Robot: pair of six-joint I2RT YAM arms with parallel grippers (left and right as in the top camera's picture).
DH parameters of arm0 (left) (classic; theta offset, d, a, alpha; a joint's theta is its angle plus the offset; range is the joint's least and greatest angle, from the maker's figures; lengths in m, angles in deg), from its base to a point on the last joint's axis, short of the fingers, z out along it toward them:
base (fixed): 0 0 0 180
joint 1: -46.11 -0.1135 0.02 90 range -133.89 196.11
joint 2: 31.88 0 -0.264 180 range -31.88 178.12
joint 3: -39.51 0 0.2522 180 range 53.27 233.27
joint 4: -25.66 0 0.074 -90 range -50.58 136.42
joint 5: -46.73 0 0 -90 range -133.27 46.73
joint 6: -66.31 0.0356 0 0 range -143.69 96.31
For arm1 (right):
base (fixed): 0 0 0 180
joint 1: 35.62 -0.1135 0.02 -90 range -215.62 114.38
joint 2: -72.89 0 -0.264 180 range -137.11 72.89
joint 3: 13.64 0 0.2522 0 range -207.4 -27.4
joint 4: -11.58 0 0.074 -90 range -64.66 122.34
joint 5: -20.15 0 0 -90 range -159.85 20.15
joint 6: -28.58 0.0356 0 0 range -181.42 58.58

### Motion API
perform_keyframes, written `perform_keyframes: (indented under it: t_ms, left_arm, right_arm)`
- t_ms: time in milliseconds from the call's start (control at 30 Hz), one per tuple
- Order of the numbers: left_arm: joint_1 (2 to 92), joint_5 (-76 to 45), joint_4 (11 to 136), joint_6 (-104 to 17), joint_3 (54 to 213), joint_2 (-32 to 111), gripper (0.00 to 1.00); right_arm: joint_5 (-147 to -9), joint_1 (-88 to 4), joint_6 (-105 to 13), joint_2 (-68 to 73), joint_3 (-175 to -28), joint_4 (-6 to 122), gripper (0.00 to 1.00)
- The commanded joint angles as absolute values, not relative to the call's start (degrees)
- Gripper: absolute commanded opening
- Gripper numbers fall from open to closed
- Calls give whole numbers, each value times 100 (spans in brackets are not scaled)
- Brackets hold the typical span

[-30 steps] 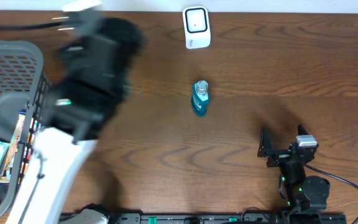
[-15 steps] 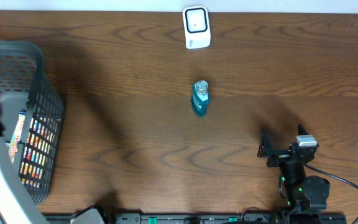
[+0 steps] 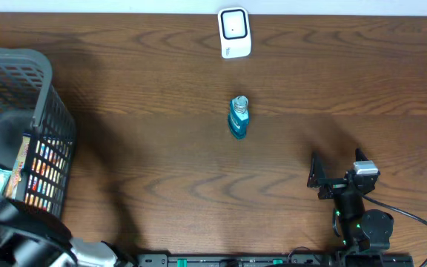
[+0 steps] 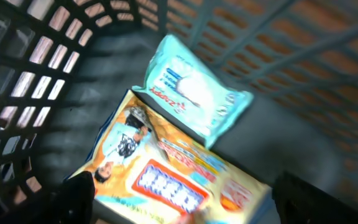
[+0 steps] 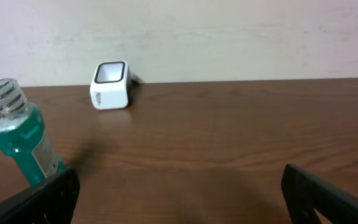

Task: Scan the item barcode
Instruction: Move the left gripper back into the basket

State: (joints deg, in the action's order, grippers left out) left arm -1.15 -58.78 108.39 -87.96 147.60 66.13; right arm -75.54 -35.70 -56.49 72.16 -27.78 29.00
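Left claw: the left gripper hangs above the grey plastic lattice basket. Its dark fingers are spread wide at the edges of the wrist view, released, with nothing clamped.
Why there: the goods to be scanned are stored in the basket, so the arm probably reaches in from above to fetch one.
Likely item: the flat orange-and-yellow printed packet lies directly below the jaws, framed between the two fingers.
Item's place: it is on the basket floor near the lattice wall, well apart from the scanner.
Item's look: a glossy wrapper with a blue-and-white logo panel and a small picture at one end. No barcode shows on the upturned face, so it may be underneath.
Neighbouring pack: a pale teal soft pack of wipes touches the packet's far edge and partly overlaps it.
Right claw: the right gripper is held well above the brown wooden table, released and empty, facing the scanner and kept out of the way.
Scanner: the small white box-shaped barcode scanner sits at the far edge of the table.
Bottle: a blue-green mouthwash bottle with a silver cap stands upright between the scanner and the right arm.
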Motion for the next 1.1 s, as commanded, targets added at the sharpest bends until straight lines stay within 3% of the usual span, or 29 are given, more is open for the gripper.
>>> perform_keyframes:
  t_ms: [0,267,1067]
  left_arm:
    - [-207,-6155,10876,-8764,14714,7145,90]
    - [-209,-7119,10869,-8757,14714,8036,90]
    - [-203,-7117,9842,-8433,13973,9048,90]
  right_arm:
    - [-7533,-3587,-5724,7222,-2771,2924,99]
    - [-7533,-3587,-5724,7224,-2771,2924,99]
    - [-7533,-3587,-5724,7224,-2771,2924,99]
